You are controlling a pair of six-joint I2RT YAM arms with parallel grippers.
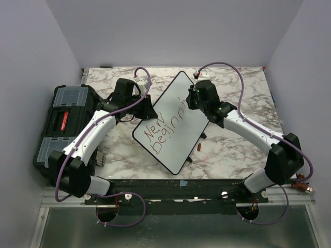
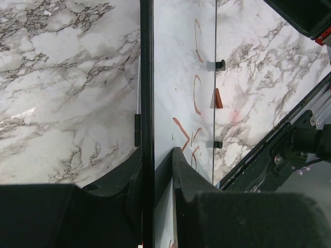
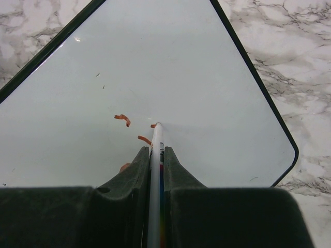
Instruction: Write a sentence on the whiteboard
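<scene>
The whiteboard [image 1: 176, 111] lies tilted on the marble table with a thin black frame. Red lettering [image 1: 158, 130] on it reads "New" and below it "Beginn", running toward the right gripper. My left gripper [image 1: 146, 107] is shut on the board's left edge; in the left wrist view its jaws clamp the frame [image 2: 147, 103]. My right gripper [image 1: 195, 97] is shut on a white marker [image 3: 156, 155], whose tip touches the board [image 3: 170, 67] beside fresh red strokes [image 3: 123, 119].
A black toolbox [image 1: 62, 124] stands at the left edge of the table. The marker's red cap [image 1: 198, 146] lies on the marble [image 1: 232, 150] just right of the board; it also shows in the left wrist view [image 2: 217, 98]. Grey walls enclose the table.
</scene>
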